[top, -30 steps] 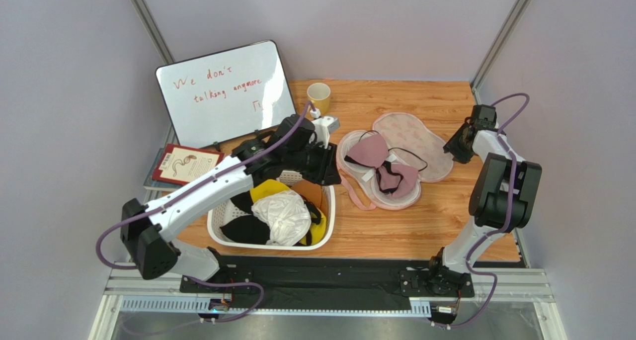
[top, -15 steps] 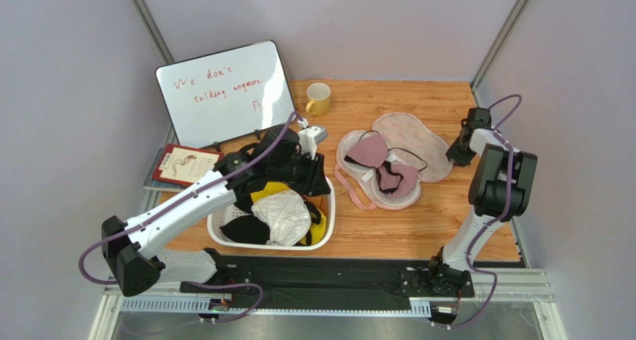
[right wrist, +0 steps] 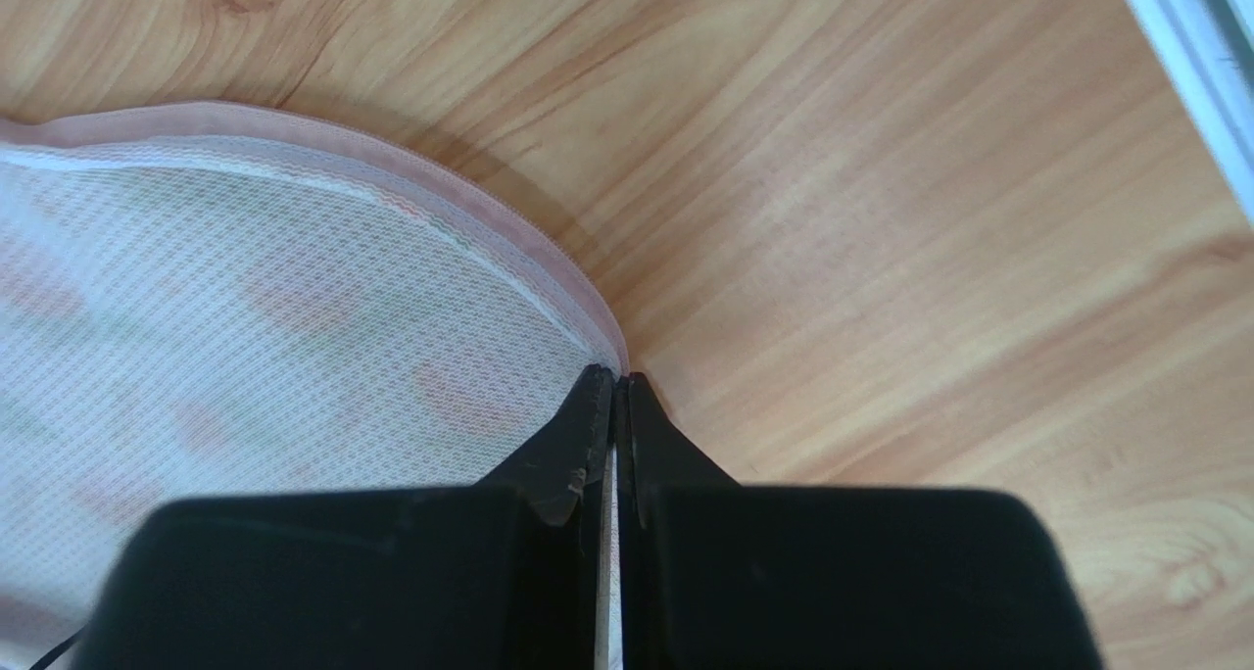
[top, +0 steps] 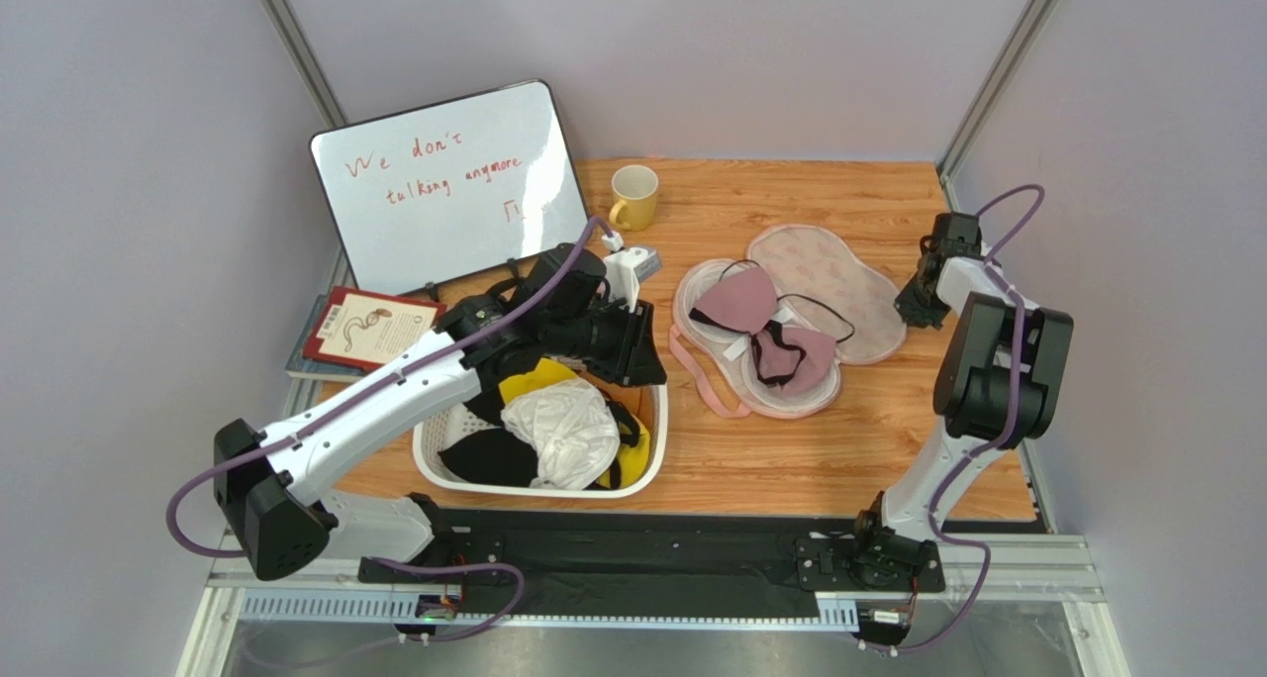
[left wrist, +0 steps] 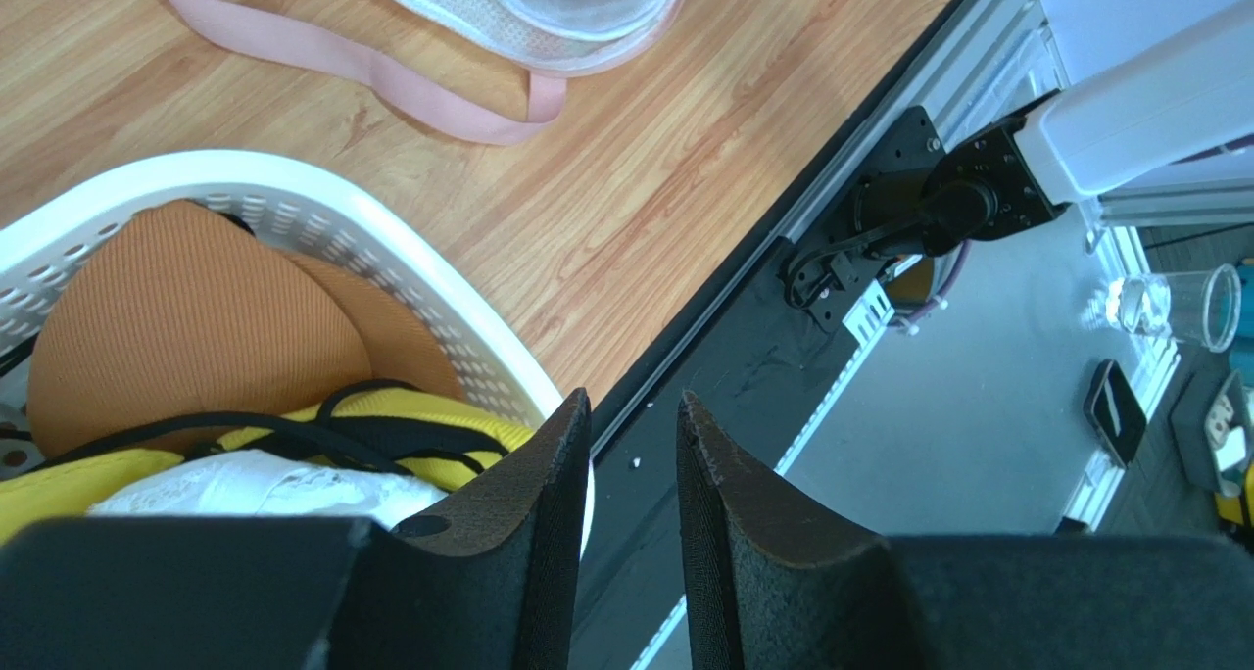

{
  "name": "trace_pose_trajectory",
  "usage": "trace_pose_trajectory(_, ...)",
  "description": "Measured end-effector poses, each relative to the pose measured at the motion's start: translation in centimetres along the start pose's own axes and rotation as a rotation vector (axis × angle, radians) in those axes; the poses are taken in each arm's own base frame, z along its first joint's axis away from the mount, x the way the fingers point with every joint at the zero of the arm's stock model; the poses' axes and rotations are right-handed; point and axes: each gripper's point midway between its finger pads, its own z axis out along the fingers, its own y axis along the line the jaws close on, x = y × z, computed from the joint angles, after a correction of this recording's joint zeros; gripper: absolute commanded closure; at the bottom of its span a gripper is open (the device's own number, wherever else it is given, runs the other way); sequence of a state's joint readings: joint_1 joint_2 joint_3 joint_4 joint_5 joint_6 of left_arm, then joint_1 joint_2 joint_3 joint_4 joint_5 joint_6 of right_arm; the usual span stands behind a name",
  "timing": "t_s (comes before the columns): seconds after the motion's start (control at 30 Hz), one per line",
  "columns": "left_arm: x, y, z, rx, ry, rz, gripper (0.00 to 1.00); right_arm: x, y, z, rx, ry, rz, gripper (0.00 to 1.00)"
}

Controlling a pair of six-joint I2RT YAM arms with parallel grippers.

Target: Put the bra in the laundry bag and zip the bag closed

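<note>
Two pincers, two different stories. My right gripper point(right wrist: 614, 384) has its fingers pressed flat together on the pink zip edging of the laundry bag point(right wrist: 265, 332), right where the rim curves. Beside it on the right there's bare wood, then the metal frame rail point(right wrist: 1192, 9) at the table's edge, so not much room on that side.

My left gripper point(left wrist: 633, 406) hangs over the right end of the white slotted basket point(left wrist: 368, 244). Its fingers are a narrow gap apart with nothing between them. Under it is a yellow garment point(left wrist: 442, 435) with black straps over it, plus an orange padded piece point(left wrist: 192, 318) against the basket wall.

From the top view, the bag point(top: 833, 269) lies spread open in two rounded halves on the wooden table point(top: 774, 440). The bra point(top: 736, 303) sits in the left half, pink cups up, with a thin black strap reaching toward the right half. The bag's pink loop point(top: 707, 388) trails onto the wood between bag and basket point(top: 536, 489).

Open wood runs in front of the bag to the near edge, and behind it too. A yellow mug point(top: 635, 195) and a whiteboard point(top: 446, 187) stand at the back left, well apart from the bag; a white garment point(top: 565, 428) tops the basket pile.
</note>
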State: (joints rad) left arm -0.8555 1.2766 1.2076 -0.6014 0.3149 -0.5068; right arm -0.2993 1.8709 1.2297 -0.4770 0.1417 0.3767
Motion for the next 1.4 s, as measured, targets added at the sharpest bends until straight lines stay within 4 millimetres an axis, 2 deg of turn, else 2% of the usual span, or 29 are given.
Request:
trace_pose_trajectory(0.13,-0.9,-0.3,0.7,0.002,0.003,-0.02,0.63,-0.9,0.1,-2.8,0.016,-0.066,-0.01,1.0)
trace_pose_trajectory(0.3,-2.3,-1.2,1.7,0.021,0.007,-0.069,0.53,-2.7,1.9,-7.2,0.002,-0.194,-0.03,1.0)
trace_pose_trajectory(0.47,-3.1,-1.8,2.6,0.031,0.015,-0.117,0.51,-2.5,2.6,-9.8,-0.028,-0.243,-0.025,1.0)
trace_pose_trajectory(0.63,-4.0,-2.2,3.8,0.04,0.024,-0.15,0.5,-0.8,2.1,-11.5,-0.05,-0.248,-0.005,1.0)
trace_pose_trajectory(0.87,-5.9,-2.4,6.0,0.045,0.018,-0.182,0.43,1.5,3.6,-15.2,-0.172,-0.282,-0.033,1.0)
trace_pose_trajectory(1.0,-7.9,-2.7,8.5,0.056,0.013,-0.202,0.43,2.5,4.0,-17.1,-0.224,-0.296,-0.051,1.0)
trace_pose_trajectory(1.03,-8.9,-2.7,10.2,0.065,0.011,-0.216,0.43,3.0,4.4,-18.3,-0.261,-0.301,-0.068,1.0)
trace_pose_trajectory(1.17,-9.3,-2.6,11.4,0.061,0.016,-0.239,0.43,4.2,5.0,-19.0,-0.293,-0.292,-0.098,1.0)
trace_pose_trajectory(1.33,-10.2,-2.6,11.9,0.054,-0.01,-0.27,0.42,7.7,6.8,-19.7,-0.372,-0.236,-0.185,1.0)
trace_pose_trajectory(1.4,-10.5,-2.7,11.9,0.058,-0.021,-0.277,0.36,9.4,7.3,-19.7,-0.389,-0.208,-0.229,1.0)
